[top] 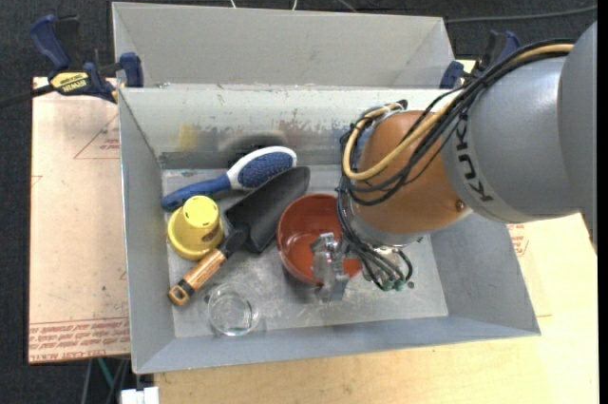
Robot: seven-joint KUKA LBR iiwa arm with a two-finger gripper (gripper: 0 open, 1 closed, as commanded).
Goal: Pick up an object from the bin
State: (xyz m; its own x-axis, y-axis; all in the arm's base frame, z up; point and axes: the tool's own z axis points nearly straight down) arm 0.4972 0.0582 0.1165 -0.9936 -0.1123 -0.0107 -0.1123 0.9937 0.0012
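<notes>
I see the gripper [330,271] down at the near rim of the red bowl [300,229], mid-floor of the bin [285,107]. I can't tell if it's open or closed, or whether it has the rim. The orange wrist cover hides the bowl's right side. A black scoop [263,210] touches the bowl's left edge. Further left are a yellow cup [196,225] and a blue brush [255,170]. A clear dish [231,313] is near the front wall.
</notes>
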